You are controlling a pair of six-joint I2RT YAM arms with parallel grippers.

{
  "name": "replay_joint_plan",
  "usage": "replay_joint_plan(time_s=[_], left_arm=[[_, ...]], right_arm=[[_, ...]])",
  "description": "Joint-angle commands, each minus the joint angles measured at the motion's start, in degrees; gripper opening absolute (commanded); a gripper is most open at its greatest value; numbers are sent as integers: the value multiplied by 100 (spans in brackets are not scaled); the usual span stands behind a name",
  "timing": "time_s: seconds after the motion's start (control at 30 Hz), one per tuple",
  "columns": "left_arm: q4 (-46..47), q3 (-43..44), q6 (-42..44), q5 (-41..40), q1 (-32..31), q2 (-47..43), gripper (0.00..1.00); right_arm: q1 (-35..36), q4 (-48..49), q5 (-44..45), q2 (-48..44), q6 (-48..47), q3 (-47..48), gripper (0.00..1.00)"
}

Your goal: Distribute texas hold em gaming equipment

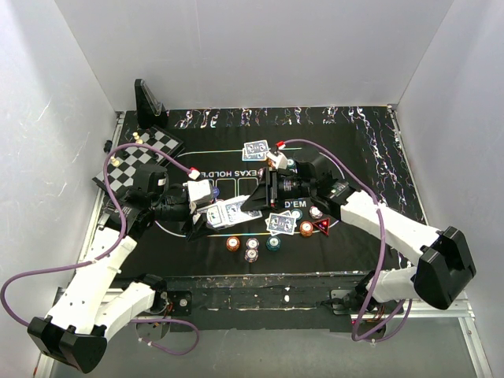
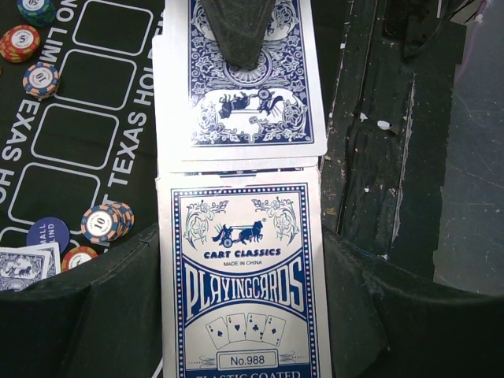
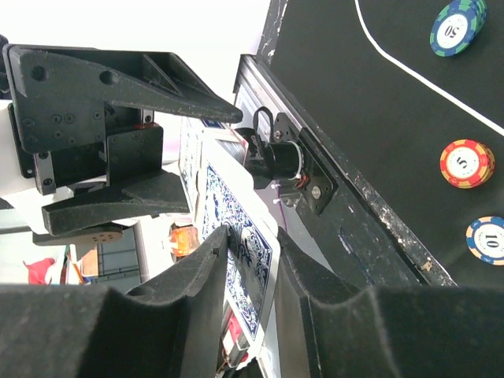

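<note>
My left gripper (image 1: 211,217) is shut on a blue-and-white playing card box (image 2: 246,276) and holds it above the mat's near part. Patterned-back cards (image 2: 250,87) stick out of the box's far end. My right gripper (image 1: 253,203) meets it from the right, its jaws closing around the end of the top card (image 3: 246,250). Two cards lie face down at the mat's far middle (image 1: 256,150), two more near the chips (image 1: 281,224). Orange (image 1: 233,243), white (image 1: 252,243) and teal (image 1: 272,242) chips sit in a row. A red triangle marker (image 1: 322,227) lies right of them. No yellow disc shows.
A black-and-white chessboard (image 1: 146,153) stands at the far left, part off the black mat (image 1: 370,181). More chips lie under the right arm (image 1: 306,228) and show in the left wrist view (image 2: 106,222). White walls close in three sides. The table's scuffed near edge (image 1: 260,283) runs below.
</note>
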Motion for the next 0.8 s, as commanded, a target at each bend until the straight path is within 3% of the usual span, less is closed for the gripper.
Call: replay_joint_plan(time_s=[0.0, 0.43, 0.77], left_arm=[[117, 211, -58, 71, -23, -110, 0], [187, 202, -154, 123, -23, -110, 0], [731, -70, -708, 378, -23, -286, 0]], right_arm=[[-4, -188, 148, -297, -166, -135, 34], [-356, -549, 122, -815, -289, -250, 29], [-347, -487, -124, -640, -245, 5, 36]])
